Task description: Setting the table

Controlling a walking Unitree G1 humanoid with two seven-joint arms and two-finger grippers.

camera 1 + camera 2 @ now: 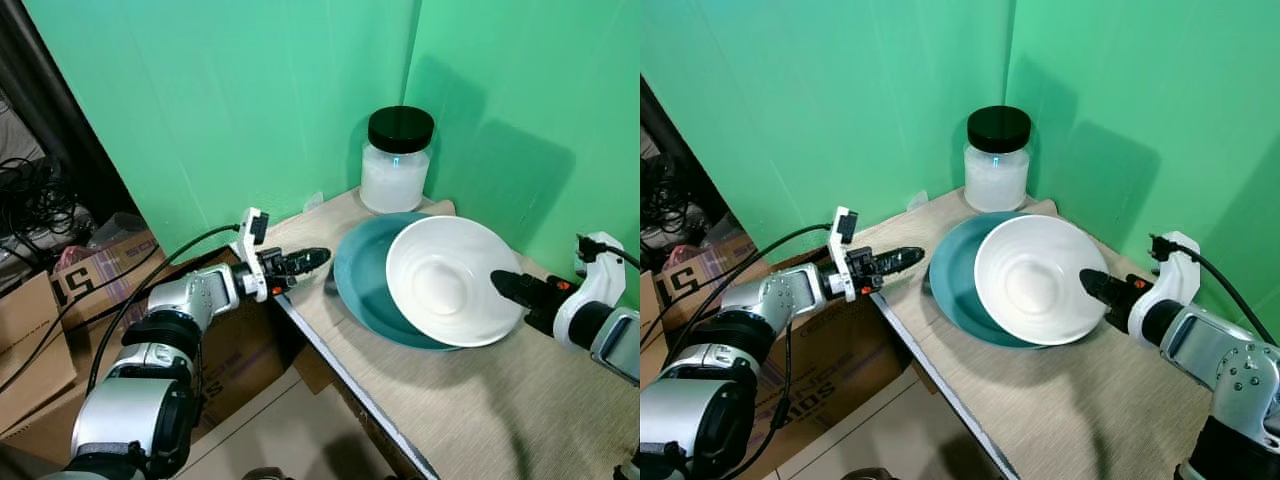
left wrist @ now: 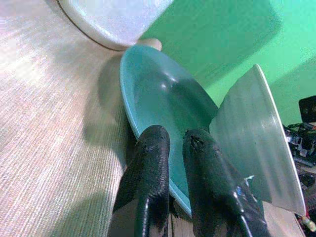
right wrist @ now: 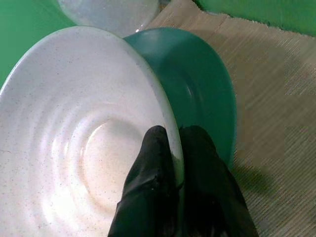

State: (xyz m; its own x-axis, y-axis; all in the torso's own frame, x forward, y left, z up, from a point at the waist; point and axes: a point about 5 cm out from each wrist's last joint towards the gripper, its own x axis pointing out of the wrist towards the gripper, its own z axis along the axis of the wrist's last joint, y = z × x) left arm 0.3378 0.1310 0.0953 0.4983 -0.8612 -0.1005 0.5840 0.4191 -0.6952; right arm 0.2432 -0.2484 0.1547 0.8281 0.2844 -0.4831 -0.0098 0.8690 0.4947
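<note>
A teal plate (image 1: 362,278) lies flat on the beige table (image 1: 480,400) near its back corner. A white bowl (image 1: 445,280) is held tilted over the plate's right half, with its inside facing up and to the right. My right gripper (image 1: 503,283) is shut on the bowl's right rim, one finger inside and one outside (image 3: 170,136). My left gripper (image 1: 318,258) reaches in from the left above the table, its tips just short of the plate's left rim. Its two fingers (image 2: 148,163) lie close together with nothing between them.
A frosted jar with a black lid (image 1: 397,160) stands behind the plate in the corner of the green walls. The table's left edge (image 1: 330,360) drops to the floor, where cardboard boxes (image 1: 40,330) and cables (image 1: 35,205) lie.
</note>
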